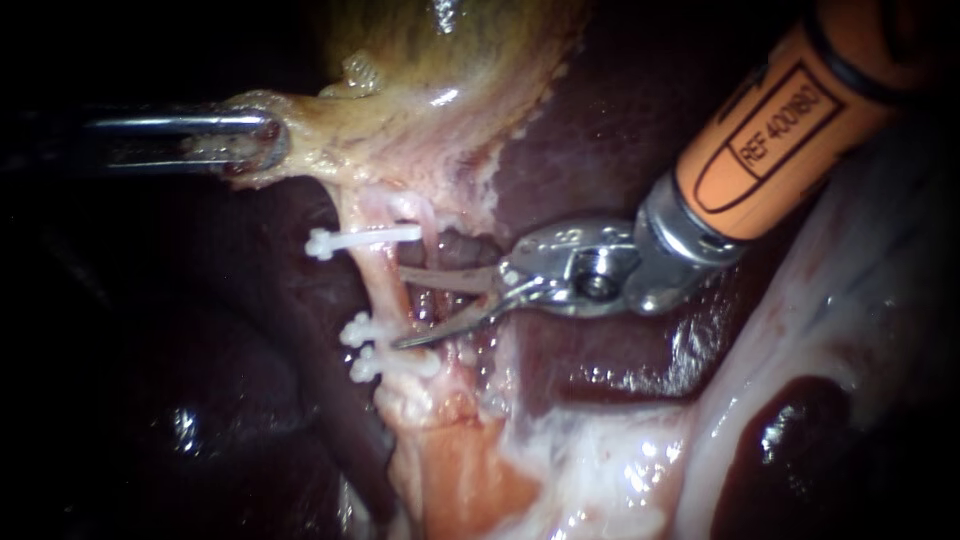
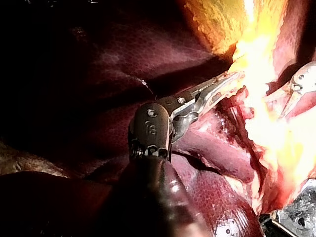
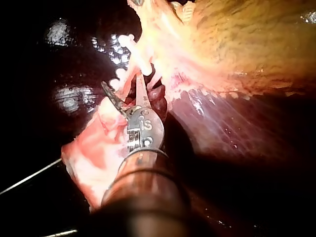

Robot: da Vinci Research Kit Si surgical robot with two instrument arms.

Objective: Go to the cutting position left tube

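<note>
— What is the left tool point(image 1: 255, 145) doing?
— It is coming in from the left and pinching the pale lower edge of the yellow-green gallbladder point(image 1: 420, 50), with both jaws pressing on that tissue from two sides.
— And the pale pink tube point(image 1: 380, 285)?
— It is running down from that gripped edge, beside the dark red liver point(image 1: 600, 130). One white plastic clip point(image 1: 365, 240) is sitting across it higher up, and two more white clips point(image 1: 358, 328) are sitting close together lower down.
— Where is the right tool point(image 1: 400, 306) hanging?
— Its orange shaft point(image 1: 790, 120) is entering from the upper right, and its slim metal blades are standing spread, holding nothing. The tips are reaching the bare stretch of tube between the upper clip and the lower pair.
— Is the tube lying between the blades?
— It is looking that way, though I cannot tell whether the blades are touching it.
</note>
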